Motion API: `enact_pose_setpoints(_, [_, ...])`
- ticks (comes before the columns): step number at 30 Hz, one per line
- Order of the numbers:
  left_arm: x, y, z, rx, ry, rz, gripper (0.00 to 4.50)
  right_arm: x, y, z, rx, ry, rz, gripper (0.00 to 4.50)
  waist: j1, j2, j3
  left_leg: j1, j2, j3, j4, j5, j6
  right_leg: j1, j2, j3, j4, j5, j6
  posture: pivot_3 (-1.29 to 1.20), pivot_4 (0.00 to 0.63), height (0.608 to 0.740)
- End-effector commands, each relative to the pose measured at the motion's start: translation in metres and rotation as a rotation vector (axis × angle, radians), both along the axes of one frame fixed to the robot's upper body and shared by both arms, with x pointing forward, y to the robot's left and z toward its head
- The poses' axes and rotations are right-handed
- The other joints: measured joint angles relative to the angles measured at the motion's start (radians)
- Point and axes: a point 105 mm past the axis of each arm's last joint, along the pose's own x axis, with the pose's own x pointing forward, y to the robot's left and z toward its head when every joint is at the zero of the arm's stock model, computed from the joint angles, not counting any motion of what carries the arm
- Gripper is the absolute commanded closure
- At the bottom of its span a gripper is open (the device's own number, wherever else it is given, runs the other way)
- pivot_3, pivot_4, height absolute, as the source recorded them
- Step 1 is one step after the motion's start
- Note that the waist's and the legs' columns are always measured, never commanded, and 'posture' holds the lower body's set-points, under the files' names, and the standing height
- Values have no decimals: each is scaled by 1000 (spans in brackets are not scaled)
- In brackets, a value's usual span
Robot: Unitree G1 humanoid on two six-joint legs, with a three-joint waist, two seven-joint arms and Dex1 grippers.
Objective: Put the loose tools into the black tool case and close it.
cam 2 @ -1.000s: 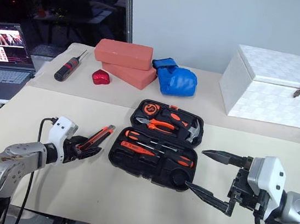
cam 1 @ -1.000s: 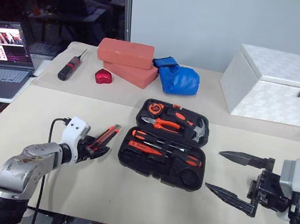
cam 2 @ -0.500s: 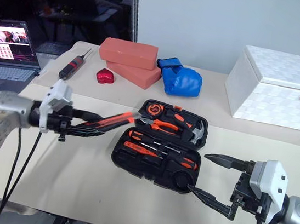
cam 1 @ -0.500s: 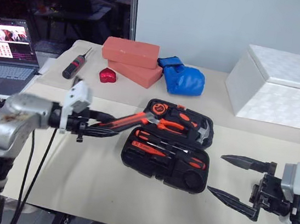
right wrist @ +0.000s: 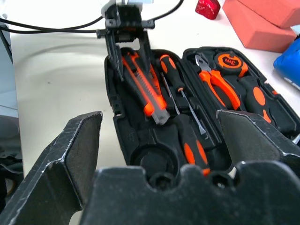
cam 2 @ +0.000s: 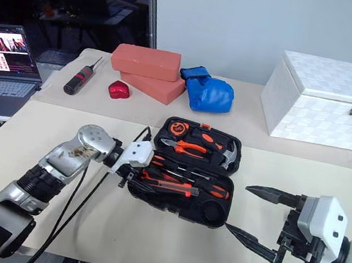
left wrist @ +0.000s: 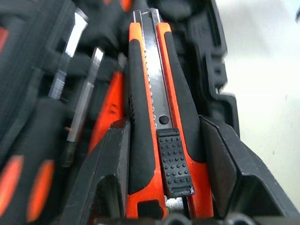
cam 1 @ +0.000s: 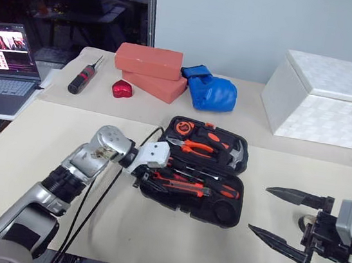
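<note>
Far left: laptop (cam 1: 6, 67) open at the counter (cam 1: 62, 155) edge. Behind it on the back counter, a black-and-red screwdriver (cam 1: 82, 78), a small red heart-shaped thing (cam 1: 122, 89), two stacked salmon bricks (cam 1: 153, 70), then a blue glove (cam 1: 210, 92). Left gripper (cam 2: 137, 173) reaches in from the left over the near half of the black tool case (cam 1: 230, 213), fingers (left wrist: 110, 178) closed on the utility knife (left wrist: 159, 122), one on each flank of the handle, about half their travel. Knife lies lengthwise over the near-half recesses, blade end pointing toward the right end of the case; can't tell if it's seated or just above the tray. Case is open flat on the front counter, centre. Near half also holds two screwdrivers (right wrist: 180, 101) beside the knife, plus an unfilled round recess (right wrist: 154, 164) at the right end. Far half: tape measure (cam 1: 182, 126), pliers (cam 1: 190, 146), hammer (cam 1: 236, 154). Right gripper (cam 1: 284, 218) hovers off the case's right end, apart from it, fingers spread fully wide, holding nothing. White box (cam 1: 326, 99) at back right, lid shut.
</note>
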Motion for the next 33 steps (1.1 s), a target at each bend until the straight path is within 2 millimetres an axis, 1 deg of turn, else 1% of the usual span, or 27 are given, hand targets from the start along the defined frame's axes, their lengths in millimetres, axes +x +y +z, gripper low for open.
enact_pose_setpoints(1, [-3, -4, 5, -7, -19, -41, 2748, -3, 2, 8, -4, -31, 4, 0, 0, 0, 0, 1, 0, 0, 0, 0, 0, 1, 0, 0, 0, 0, 0, 0, 150, 740])
enact_pose_setpoints(8, [-11, -7, 5, -6, 10, -101, 2748, -3, 1, 7, -5, -27, 2, 0, 0, 0, 0, 1, 0, 0, 0, 0, 0, 1, 0, 0, 0, 0, 0, 0, 150, 740])
enact_pose_setpoints(15, [-11, -9, 2, 37, -13, -144, 2748, -2, 1, 7, -5, -22, 3, 0, 1, 0, 0, 1, 0, 0, 0, 0, 0, 1, 0, 0, 0, 0, 0, 0, 150, 740])
enact_pose_setpoints(16, [-6, -10, 5, 25, -31, -124, 2748, -3, 1, 6, -5, -21, 3, 0, 1, 0, 0, 1, 0, 0, 0, 0, 0, 1, 0, 0, 0, 0, 0, 0, 150, 740])
enact_pose_setpoints(18, [2, -8, 7, 29, -44, -110, 1746, -3, 1, 6, -5, -20, 5, 0, 1, 0, 0, 1, 0, 0, 0, 0, 0, 1, 0, 0, 0, 0, 0, 0, 150, 740])
enact_pose_setpoints(19, [5, -7, 10, 19, -52, -105, 1542, -3, 1, 6, -4, -20, 5, 0, 1, 0, 0, 1, 0, 0, 0, 0, 0, 1, 0, 0, 1, 0, 0, 0, 150, 740])
enact_pose_setpoints(22, [5, -4, 20, -22, -47, -113, 522, -2, 1, 5, -3, -19, 6, 0, -1, 0, 0, 1, 0, 0, 0, 0, 0, 1, 0, 0, 1, 0, 0, 0, 150, 740])
enact_pose_setpoints(23, [3, -3, 25, -42, -28, -111, 522, -2, 2, 5, -3, -19, 6, 0, -2, 0, 0, 1, 0, 0, 0, 0, 0, 1, 0, 0, 1, 0, 0, 0, 150, 740])
enact_pose_setpoints(25, [1, 2, 41, -141, 58, -60, 522, -2, 2, 5, -2, -20, 7, 0, -4, 0, 0, 1, 0, 0, 0, 0, 0, 1, 0, 0, 1, 0, 0, 0, 150, 740])
enact_pose_setpoints(26, [3, 5, 46, -181, 81, -25, 732, -2, 2, 4, -1, -21, 7, 0, -4, 0, 0, 1, 0, 0, 0, 0, 0, 1, 0, 0, 1, 0, 0, 0, 150, 740])
enact_pose_setpoints(27, [3, 6, 49, -214, 100, -2, 1057, -2, 2, 4, 1, -21, 8, 0, -6, 0, 0, 1, 0, 0, 0, 0, 0, 1, 0, 0, 1, 0, 0, 0, 150, 740])
enact_pose_setpoints(28, [3, 6, 51, -245, 123, 25, 1236, -2, 2, 4, 2, -21, 8, 0, -7, 0, 0, 1, 0, 0, 0, 0, 0, 1, 0, 0, 1, 0, 0, 0, 150, 740])
enact_pose_setpoints(29, [2, 5, 53, -268, 141, 50, 1666, -2, 2, 4, 2, -22, 8, 0, -7, 0, 0, 1, 0, -1, 0, 0, 0, 1, 0, 0, 2, 0, 0, 0, 150, 740])
enact_pose_setpoints(30, [2, 5, 54, -281, 152, 65, 1861, -2, 2, 4, 3, -22, 8, 0, -8, 0, 0, 2, 0, -1, 0, 0, 0, 1, 0, 0, 2, 0, 0, 0, 150, 740])
enact_pose_setpoints(31, [1, 4, 53, -289, 159, 75, 2351, -2, 3, 4, 3, -22, 9, 0, -8, 0, 0, 2, 0, -1, 0, 0, 0, 1, 0, 0, 2, 0, 0, 0, 150, 740])
enact_pose_setpoints(33, [-2, 1, 48, -304, 169, 115, 3029, -1, 3, 4, 4, -22, 11, 0, -8, 0, 0, 2, 0, -1, 0, 0, 0, 2, 0, 0, 2, 0, 0, 0, 150, 740])
